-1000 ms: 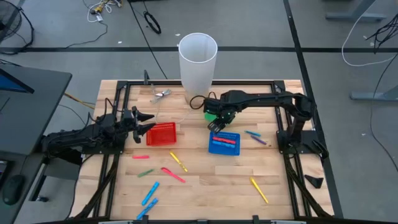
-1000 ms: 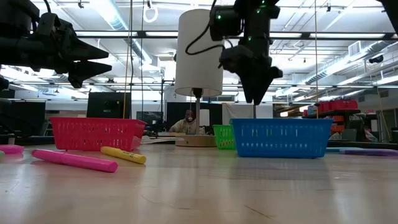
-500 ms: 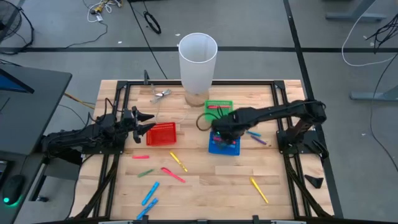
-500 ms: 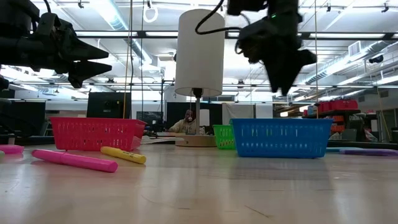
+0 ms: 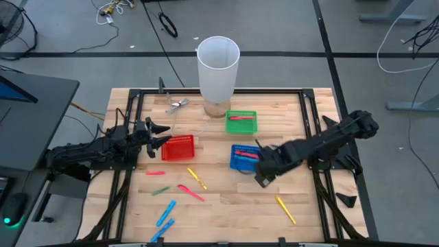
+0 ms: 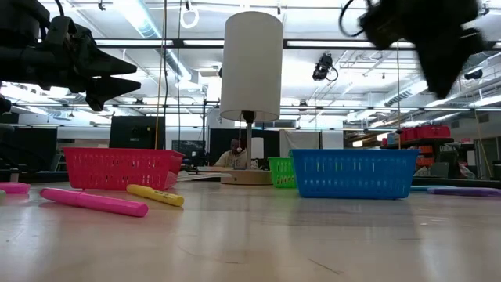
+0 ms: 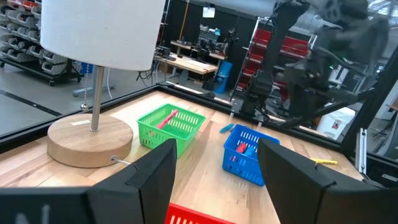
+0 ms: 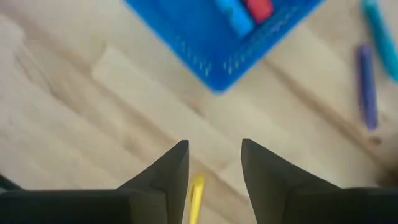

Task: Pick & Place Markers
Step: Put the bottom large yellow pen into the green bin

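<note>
The right claw point(image 5: 263, 180) hangs over the wooden bench point(image 5: 226, 206), just beside the near corner of the blue basket point(image 5: 245, 158). Its two dark fingers point(image 8: 169, 174) are spread apart and hold nothing. Looking past them, a yellow marker point(image 8: 196, 199) lies on the wood right under the gap. The blue basket has a red marker point(image 8: 257, 9) and a blue marker point(image 8: 233, 14) inside it. A purple marker point(image 8: 367, 85) and a light blue marker point(image 8: 380, 36) lie on the bench beside that basket. The left claw point(image 5: 163, 134) waits above the red basket point(image 5: 178, 148) on the left side, and its fingers are apart too, with nothing in them. A green basket point(image 5: 241, 122) sits near the tall white cylinder point(image 5: 218, 66), and it has one red marker point(image 5: 240, 118) in it. More markers lie loose on the near part of the bench: a small yellow one point(image 5: 197, 178), a pink one point(image 5: 191, 193), a green one point(image 5: 160, 190), a red one point(image 5: 155, 173) and two light blue ones point(image 5: 164, 213). Another yellow marker point(image 5: 286, 209) lies alone near the right front, well apart from the rest. From the low view, the pink marker point(image 6: 94, 201) and the small yellow marker point(image 6: 155, 194) lie close together in front of the red basket.
</note>
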Robot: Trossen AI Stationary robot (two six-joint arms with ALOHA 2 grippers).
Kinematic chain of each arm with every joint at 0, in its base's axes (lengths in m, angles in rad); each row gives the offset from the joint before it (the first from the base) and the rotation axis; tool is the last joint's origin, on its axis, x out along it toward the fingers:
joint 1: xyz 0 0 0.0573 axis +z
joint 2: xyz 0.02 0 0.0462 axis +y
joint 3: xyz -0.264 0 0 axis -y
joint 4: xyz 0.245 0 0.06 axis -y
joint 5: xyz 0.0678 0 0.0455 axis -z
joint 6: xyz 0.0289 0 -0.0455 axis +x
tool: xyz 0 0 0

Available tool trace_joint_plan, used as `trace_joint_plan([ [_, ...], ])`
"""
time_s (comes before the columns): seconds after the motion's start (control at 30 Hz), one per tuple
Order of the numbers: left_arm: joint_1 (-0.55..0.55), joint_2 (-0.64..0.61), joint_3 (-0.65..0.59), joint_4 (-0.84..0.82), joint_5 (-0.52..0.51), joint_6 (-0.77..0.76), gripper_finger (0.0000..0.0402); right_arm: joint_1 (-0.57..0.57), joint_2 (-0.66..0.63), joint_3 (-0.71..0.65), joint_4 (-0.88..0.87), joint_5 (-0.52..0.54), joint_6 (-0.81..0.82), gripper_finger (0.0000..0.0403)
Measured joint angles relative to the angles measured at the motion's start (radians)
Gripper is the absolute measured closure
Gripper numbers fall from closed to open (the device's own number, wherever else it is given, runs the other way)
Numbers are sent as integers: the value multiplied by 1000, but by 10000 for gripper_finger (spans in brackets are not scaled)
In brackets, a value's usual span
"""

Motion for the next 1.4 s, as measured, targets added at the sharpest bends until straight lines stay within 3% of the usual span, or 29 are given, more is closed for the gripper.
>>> trace_joint_plan([
  [0.63,0,0,0,0,0,0,170,408,18,-3,-6,-12,498,254],
  [1.07,0,0,0,0,0,0,170,484,47,-3,28,-41,578,254],
  [1.4,0,0,0,0,0,0,170,496,155,-3,126,-47,577,254],
])
